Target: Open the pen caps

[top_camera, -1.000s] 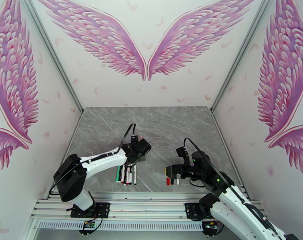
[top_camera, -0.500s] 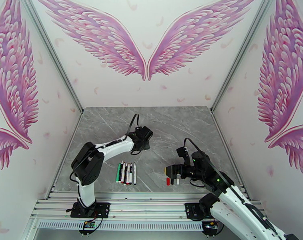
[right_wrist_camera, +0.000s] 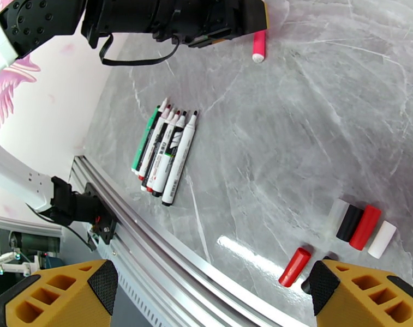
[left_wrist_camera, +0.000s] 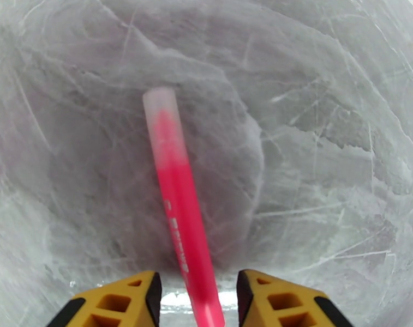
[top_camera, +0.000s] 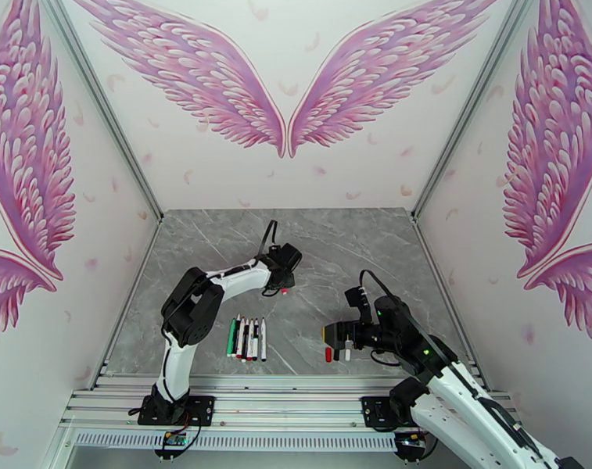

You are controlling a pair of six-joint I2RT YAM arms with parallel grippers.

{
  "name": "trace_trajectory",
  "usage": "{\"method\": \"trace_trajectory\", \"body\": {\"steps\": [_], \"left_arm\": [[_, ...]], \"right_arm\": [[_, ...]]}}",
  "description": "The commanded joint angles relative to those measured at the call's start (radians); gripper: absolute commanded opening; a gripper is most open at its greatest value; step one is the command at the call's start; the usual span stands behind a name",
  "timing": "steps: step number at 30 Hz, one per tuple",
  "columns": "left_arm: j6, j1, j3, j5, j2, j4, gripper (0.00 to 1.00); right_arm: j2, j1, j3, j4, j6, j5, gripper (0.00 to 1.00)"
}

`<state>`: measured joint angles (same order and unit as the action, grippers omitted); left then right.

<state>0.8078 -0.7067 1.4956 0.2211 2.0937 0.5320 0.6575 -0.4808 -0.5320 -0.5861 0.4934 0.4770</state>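
Note:
My left gripper (left_wrist_camera: 198, 292) is open around a pink pen (left_wrist_camera: 179, 203) that lies on the grey table, its whitish cap (left_wrist_camera: 158, 107) still on the far end. From above, this gripper (top_camera: 283, 280) hangs over the table's middle, beyond a row of several uncapped pens (top_camera: 247, 338). My right gripper (right_wrist_camera: 211, 301) stands wide open and holds nothing, low over several loose pen caps: a translucent one (right_wrist_camera: 336, 215), a black one (right_wrist_camera: 349, 223), a red one (right_wrist_camera: 365, 227) and a white one (right_wrist_camera: 382, 239) lie side by side, and another red one (right_wrist_camera: 294, 266) lies apart.
The marble table (top_camera: 335, 244) is walled on three sides. An aluminium rail (right_wrist_camera: 151, 243) runs along the near edge, close to the row of pens (right_wrist_camera: 165, 151). The left arm (top_camera: 217, 287) stretches from its base toward the table's middle.
The left arm has lifted away from the row of pens and reached farther up the table with the pink pen between its open fingers. The right arm has not moved.

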Motion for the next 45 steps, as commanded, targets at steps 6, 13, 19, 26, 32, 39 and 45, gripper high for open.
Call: {"method": "trace_trajectory", "body": {"steps": [6, 13, 19, 26, 32, 39, 45], "left_arm": [[0.021, 0.013, 0.068, -0.017, 0.066, -0.022, 0.38], [0.031, 0.019, 0.074, -0.012, 0.090, 0.003, 0.36], [0.024, 0.019, 0.082, 0.016, 0.101, 0.039, 0.31], [0.009, 0.019, 0.112, 0.042, 0.132, 0.091, 0.26], [-0.034, 0.019, 0.039, 0.054, 0.062, 0.054, 0.23], [-0.138, 0.010, -0.157, -0.013, -0.150, -0.127, 0.23], [-0.191, -0.002, -0.420, -0.100, -0.348, -0.316, 0.23]], "right_arm": [[0.018, -0.008, 0.015, 0.065, 0.035, -0.020, 0.99], [0.012, -0.008, 0.026, 0.064, 0.033, -0.024, 0.99], [0.008, -0.008, 0.034, 0.066, 0.034, -0.026, 0.99], [0.011, -0.008, 0.021, 0.051, 0.027, -0.036, 0.99], [-0.014, -0.008, 0.019, 0.017, 0.016, -0.044, 0.99], [-0.008, -0.008, 0.021, 0.033, 0.054, -0.033, 0.99], [0.003, -0.008, 0.070, 0.145, 0.187, -0.039, 0.95]]}}
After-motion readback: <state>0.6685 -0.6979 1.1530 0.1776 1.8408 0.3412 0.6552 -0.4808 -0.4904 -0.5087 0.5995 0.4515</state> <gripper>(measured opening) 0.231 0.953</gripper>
